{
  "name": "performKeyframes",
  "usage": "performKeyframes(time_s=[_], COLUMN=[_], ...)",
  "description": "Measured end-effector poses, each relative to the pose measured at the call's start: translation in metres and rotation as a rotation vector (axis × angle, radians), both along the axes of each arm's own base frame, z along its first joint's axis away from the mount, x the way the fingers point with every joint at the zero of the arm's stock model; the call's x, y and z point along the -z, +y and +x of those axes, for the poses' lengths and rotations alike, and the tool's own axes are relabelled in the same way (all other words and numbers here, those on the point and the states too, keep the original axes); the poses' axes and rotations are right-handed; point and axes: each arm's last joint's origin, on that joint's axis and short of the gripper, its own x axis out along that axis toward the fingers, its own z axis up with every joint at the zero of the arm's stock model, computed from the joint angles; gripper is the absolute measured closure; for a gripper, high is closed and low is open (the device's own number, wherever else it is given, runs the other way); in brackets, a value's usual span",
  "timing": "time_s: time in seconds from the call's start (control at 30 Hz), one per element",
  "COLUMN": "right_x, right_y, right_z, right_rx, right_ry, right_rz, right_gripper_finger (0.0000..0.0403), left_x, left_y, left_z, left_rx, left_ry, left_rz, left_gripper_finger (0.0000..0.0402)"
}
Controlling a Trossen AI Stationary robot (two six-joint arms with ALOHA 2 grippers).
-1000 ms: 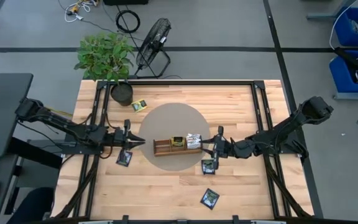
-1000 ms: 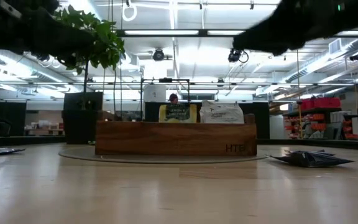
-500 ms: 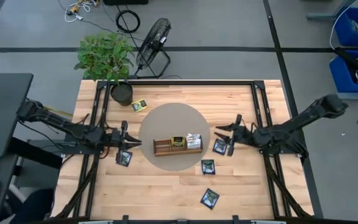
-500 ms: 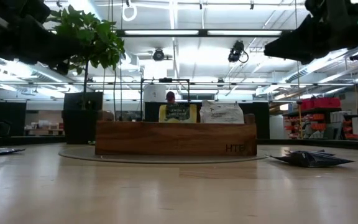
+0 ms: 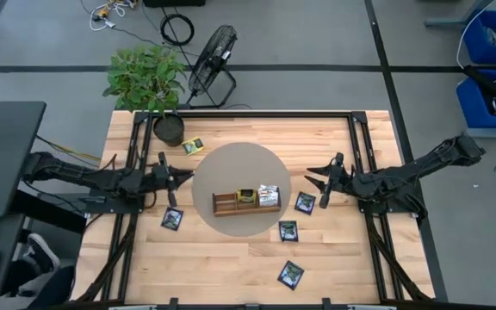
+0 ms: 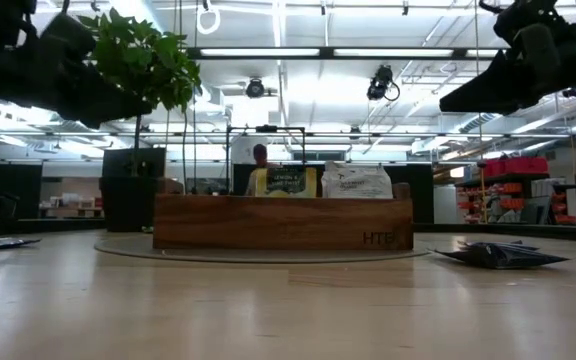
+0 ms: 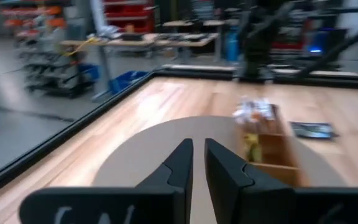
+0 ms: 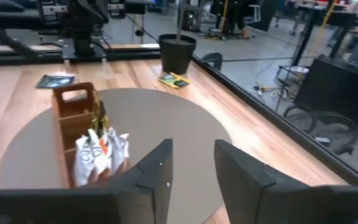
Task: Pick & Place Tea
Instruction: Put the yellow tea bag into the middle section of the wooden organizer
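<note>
The wooden tray (image 5: pixel 231 203) stands on a round grey mat (image 5: pixel 231 164). A yellow sachet (image 5: pixel 246 195) and white sachets (image 5: pixel 268 194) stand upright in it, as the low view shows them (image 6: pixel 286 181) (image 6: pixel 356 181). Black tea sachets lie flat on the table right of the tray (image 5: pixel 305 202), in front of it (image 5: pixel 288 231), nearer the front edge (image 5: pixel 291 274) and left of the mat (image 5: pixel 172 218). A yellow sachet (image 5: pixel 193 145) lies by the pot. My left gripper (image 5: pixel 188 176) hovers shut at the mat's left rim. My right gripper (image 5: pixel 315 185) hovers open right of the mat, with nothing between its fingers (image 8: pixel 193 162).
A potted plant (image 5: pixel 169 129) stands at the far left corner, with a floor fan (image 5: pixel 212 53) beyond the table. Black frame rails (image 5: pixel 356 138) run along the table's sides. A person (image 6: pixel 259 155) shows in the room behind the tray.
My right gripper has drawn back from the tray's right end toward the table's right edge, and the black sachet it covered now shows. My left gripper has pulled back toward the left and far edges. No sachet has moved.
</note>
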Motion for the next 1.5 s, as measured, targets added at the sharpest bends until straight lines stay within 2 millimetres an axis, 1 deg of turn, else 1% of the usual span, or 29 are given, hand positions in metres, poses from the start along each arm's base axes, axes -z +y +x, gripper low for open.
performKeyframes(time_s=[0.33, 0.47, 0.6, 0.77, 0.83, 0.97, 1.03, 1.17, 1.5], right_x=[0.000, 0.002, 0.003, 0.003, 0.003, 0.003, 0.003, 0.004, 0.004], right_y=[-0.002, -0.001, -0.001, -0.002, -0.002, -0.002, -0.002, -0.002, -0.002], right_z=[0.001, 0.000, 0.000, 0.000, 0.000, 0.000, 0.000, 0.000, 0.000], right_rx=[-0.003, -0.012, -0.006, -0.004, -0.004, -0.003, -0.001, 0.001, 0.001], right_ry=[-0.002, 0.011, 0.017, 0.018, 0.018, 0.018, 0.019, 0.025, 0.024], right_rz=[0.014, 0.032, 0.030, 0.027, 0.027, 0.031, 0.035, 0.039, 0.039], right_gripper_finger=[0.0277, 0.0277, 0.0277, 0.0277, 0.0277, 0.0277, 0.0277, 0.0277, 0.0277], left_x=[0.005, 0.007, 0.011, 0.007, 0.004, -0.007, -0.009, -0.012, -0.009], left_y=[0.022, 0.028, 0.032, 0.043, 0.046, 0.049, 0.050, 0.060, 0.087], left_z=[0.000, 0.000, 0.001, 0.003, 0.006, 0.016, 0.020, 0.027, 0.051], left_rx=[-0.189, -0.213, -0.169, -0.254, -0.237, -0.143, -0.115, -0.162, -0.257], left_ry=[0.003, 0.006, 0.037, 0.101, 0.132, 0.159, 0.207, 0.258, 0.399], left_rz=[-0.099, -0.133, -0.178, -0.241, -0.253, -0.281, -0.276, -0.293, -0.324], left_gripper_finger=[0.0358, 0.0358, 0.0358, 0.0358, 0.0358, 0.0358, 0.0358, 0.0358, 0.0358])
